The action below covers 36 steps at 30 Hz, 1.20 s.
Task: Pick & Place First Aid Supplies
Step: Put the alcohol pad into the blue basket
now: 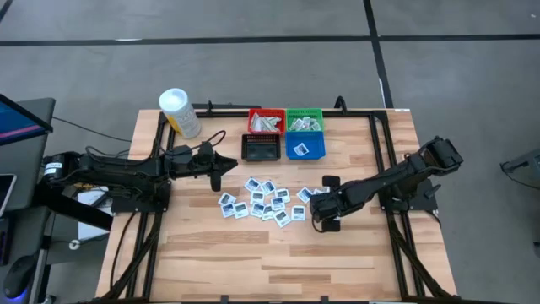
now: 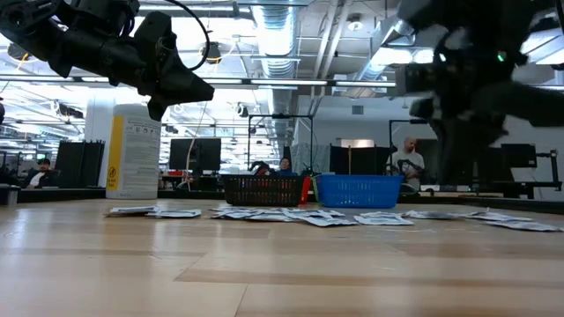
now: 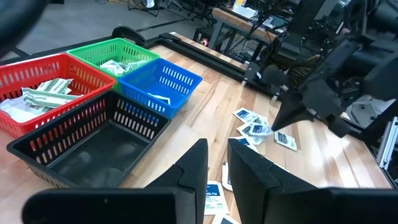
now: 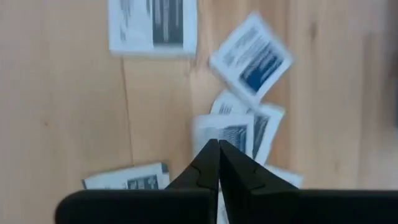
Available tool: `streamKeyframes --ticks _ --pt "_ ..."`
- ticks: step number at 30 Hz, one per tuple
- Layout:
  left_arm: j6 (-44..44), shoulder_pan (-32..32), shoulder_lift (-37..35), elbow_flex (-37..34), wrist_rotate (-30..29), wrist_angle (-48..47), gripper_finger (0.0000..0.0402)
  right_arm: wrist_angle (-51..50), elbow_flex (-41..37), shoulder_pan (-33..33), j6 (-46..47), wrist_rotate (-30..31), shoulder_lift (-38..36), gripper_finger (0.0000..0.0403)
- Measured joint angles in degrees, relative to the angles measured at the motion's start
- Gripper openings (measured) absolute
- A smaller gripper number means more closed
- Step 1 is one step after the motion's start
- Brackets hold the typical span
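- Flat white packets (image 2: 330, 217) lie spread in a row across the wooden desk (image 2: 264, 273).
- A black bin (image 2: 262, 190) and a blue bin (image 2: 357, 190) stand side by side behind them.
- A tall white tub (image 2: 133, 151) with a yellow stripe stands far off to one side.
- The left pincer (image 2: 181, 85) hangs high above the desk.
- People sit in the room behind.

Bright, even overhead light washes the pale wooden slatted table (image 1: 278, 253), shadows staying soft. Ceiling strip lamps (image 2: 278, 35) glare in the low view, and the square white printed packets (image 4: 252, 59) blur in the right wrist view.
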Motion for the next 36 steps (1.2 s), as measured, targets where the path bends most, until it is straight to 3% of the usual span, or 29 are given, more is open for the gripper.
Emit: streamKeyframes --ticks 10,18,30,36 --pt "0.0 0.0 0.0 0.0 0.0 0.0 0.0063 -4.4 8.2 -2.6 -7.8 4.3 -0.3 0.0001" --pt "0.0 0.0 0.0 0.0 0.0 0.0 0.0063 -5.6 9.0 -6.0 -5.7 -1.2 -0.1 0.0009" --pt "0.0 0.0 0.0 0.0 0.0 0.0 0.0063 -5.1 7.6 -3.8 -5.5 -3.2 -0.1 0.0143" --pt "0.0 0.0 0.0 0.0 0.0 0.0 0.0063 -2.9 3.5 -2.9 -2.3 -5.8 -0.1 0.0167"
